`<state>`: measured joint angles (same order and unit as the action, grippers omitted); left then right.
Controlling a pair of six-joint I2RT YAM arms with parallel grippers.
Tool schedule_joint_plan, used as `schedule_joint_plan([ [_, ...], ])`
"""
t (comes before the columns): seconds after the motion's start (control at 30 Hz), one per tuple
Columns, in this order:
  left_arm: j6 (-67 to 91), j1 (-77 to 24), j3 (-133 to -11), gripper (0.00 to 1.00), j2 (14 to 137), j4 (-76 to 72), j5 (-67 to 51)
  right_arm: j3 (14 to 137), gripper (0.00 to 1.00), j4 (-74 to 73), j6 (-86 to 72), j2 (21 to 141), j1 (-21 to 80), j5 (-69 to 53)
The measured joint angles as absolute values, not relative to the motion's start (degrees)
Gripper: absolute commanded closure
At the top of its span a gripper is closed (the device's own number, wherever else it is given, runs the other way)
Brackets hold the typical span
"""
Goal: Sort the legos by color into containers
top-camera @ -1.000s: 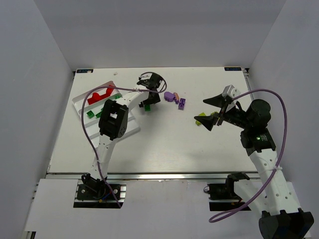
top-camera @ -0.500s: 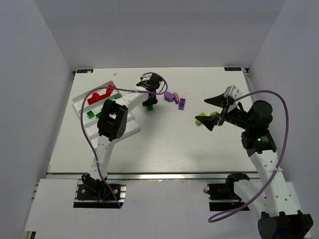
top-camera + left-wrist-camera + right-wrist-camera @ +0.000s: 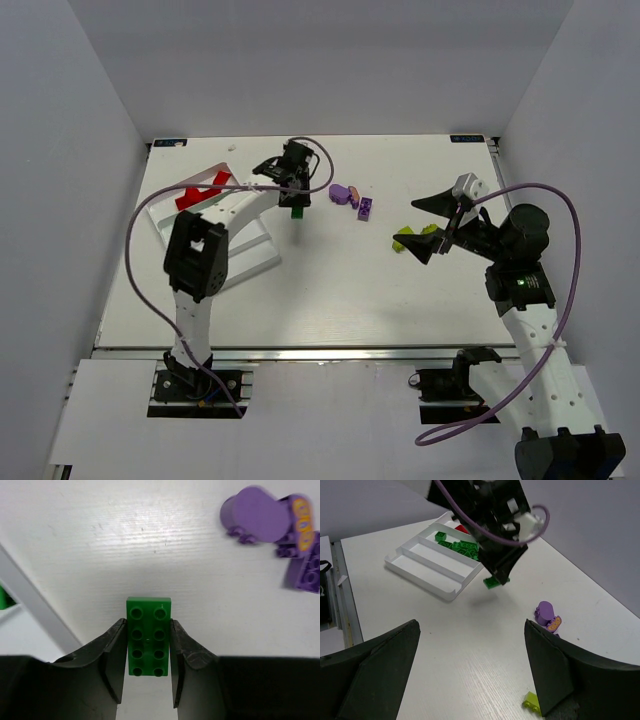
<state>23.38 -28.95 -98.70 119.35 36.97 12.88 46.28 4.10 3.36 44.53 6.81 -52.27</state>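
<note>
Purple legos (image 3: pixel 255 515) near green lego (image 3: pixel 148 635)

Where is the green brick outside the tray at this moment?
In the top view the green brick is gripped in the left hand above the table, between the white tray on its left and the purple bricks on its right.

Light: bright and even, from overhead; the white table (image 3: pixel 330 290) and grey walls (image 3: pixel 60 150) are evenly lit
Shadows: soft and faint; a pale one lies on the table beneath the green brick (image 3: pixel 491 582)
Glare: mild sheen on the tabletop in the left wrist view
Blur: purple bricks (image 3: pixel 270 520) slightly soft near that view's edge
</note>
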Motion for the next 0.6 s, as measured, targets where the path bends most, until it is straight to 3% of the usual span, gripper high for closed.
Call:
schedule_joint_plan([
  [0.27,19.05,-17.87,-91.02,0.94,106.02,31.33,11.92,46.13,0.1,4.51,3.11,44.01,6.59,-53.1],
  [0.43,18.65,-4.8,-87.57,0.94,107.68,31.53,11.4,46.0,0.11,4.64,2.9,43.57,6.39,-53.93],
  [0.6,17.19,-1.32,-88.25,0.91,110.13,33.63,13.41,45.95,0.11,4.86,2.31,43.57,6.37,-54.37],
])
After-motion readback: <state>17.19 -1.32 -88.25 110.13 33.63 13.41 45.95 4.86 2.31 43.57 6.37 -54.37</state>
